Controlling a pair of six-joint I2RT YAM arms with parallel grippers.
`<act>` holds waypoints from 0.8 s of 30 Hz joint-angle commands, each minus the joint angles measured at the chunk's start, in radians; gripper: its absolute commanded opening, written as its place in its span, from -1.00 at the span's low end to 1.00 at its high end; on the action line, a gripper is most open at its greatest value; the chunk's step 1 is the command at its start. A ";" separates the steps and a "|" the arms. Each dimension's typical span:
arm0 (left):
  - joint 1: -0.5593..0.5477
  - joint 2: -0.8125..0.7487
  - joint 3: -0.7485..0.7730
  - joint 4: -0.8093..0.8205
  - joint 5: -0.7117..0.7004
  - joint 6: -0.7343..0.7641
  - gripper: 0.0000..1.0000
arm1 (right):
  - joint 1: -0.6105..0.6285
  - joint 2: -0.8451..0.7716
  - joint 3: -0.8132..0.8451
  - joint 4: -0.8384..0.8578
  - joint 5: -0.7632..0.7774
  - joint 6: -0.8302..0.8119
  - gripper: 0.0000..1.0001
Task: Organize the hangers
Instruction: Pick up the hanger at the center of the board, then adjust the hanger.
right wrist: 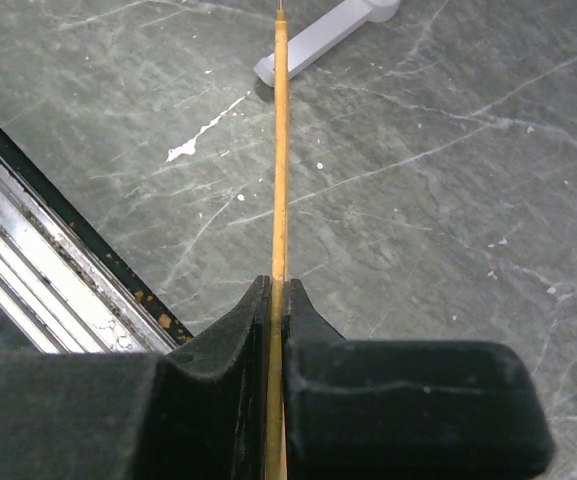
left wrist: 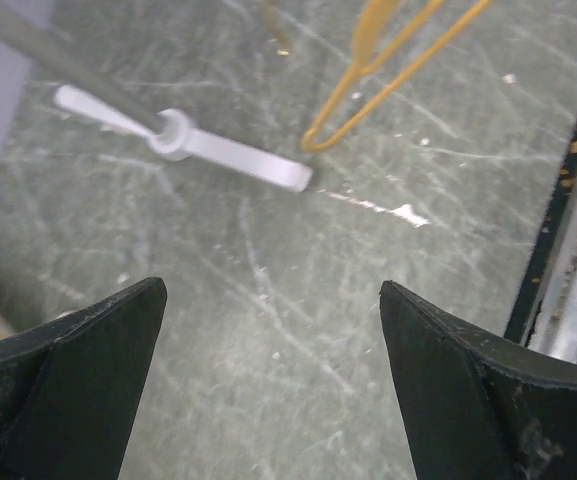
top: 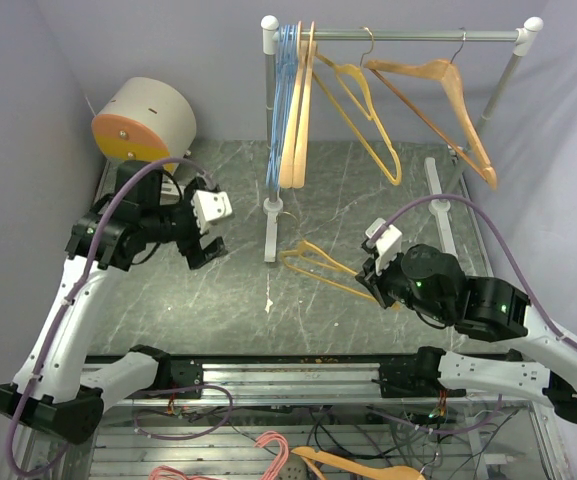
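Observation:
An orange hanger (top: 318, 262) is held up above the grey marbled table just right of the rack's foot. My right gripper (top: 371, 278) is shut on its thin bar (right wrist: 279, 150), which runs straight out between the jaws. My left gripper (top: 206, 247) is open and empty above bare table, left of the rack's foot; the orange hanger's tip (left wrist: 368, 70) shows ahead of it. On the rack's rod (top: 418, 36) hang several light-blue wire hangers (top: 284, 100), tan ones (top: 298, 120), an orange one (top: 363, 110) and a tan wooden one (top: 438, 100).
The white rack's foot (top: 271, 235) stands mid-table, also in the left wrist view (left wrist: 188, 145); its other foot (top: 438, 205) is at the right. A cream drum with an orange face (top: 143, 122) sits back left. Pink and orange hangers (top: 298, 460) lie below the table's metal front rail (top: 268, 375).

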State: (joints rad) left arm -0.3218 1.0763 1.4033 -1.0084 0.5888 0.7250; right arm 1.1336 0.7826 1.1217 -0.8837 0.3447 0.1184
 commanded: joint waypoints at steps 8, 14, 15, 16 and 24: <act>-0.006 0.088 -0.381 0.363 0.435 0.101 0.98 | 0.002 -0.002 0.005 0.009 -0.023 -0.021 -1.00; -0.041 0.213 -0.414 0.525 0.445 0.099 0.98 | 0.001 0.020 0.013 -0.002 -0.022 -0.008 -1.00; -0.049 0.227 -0.428 0.581 0.447 0.081 0.98 | 0.000 0.022 0.011 0.002 -0.023 -0.005 -1.00; -0.053 0.241 -0.441 0.624 0.458 0.066 0.98 | 0.001 0.023 0.010 0.006 -0.030 -0.002 -1.00; -0.111 0.392 -0.524 1.018 0.423 -0.108 0.98 | 0.001 0.076 0.037 -0.003 -0.046 0.018 -1.00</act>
State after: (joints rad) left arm -0.3973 1.4097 0.9005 -0.2718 0.9958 0.7002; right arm 1.1336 0.8375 1.1263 -0.8818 0.3126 0.1192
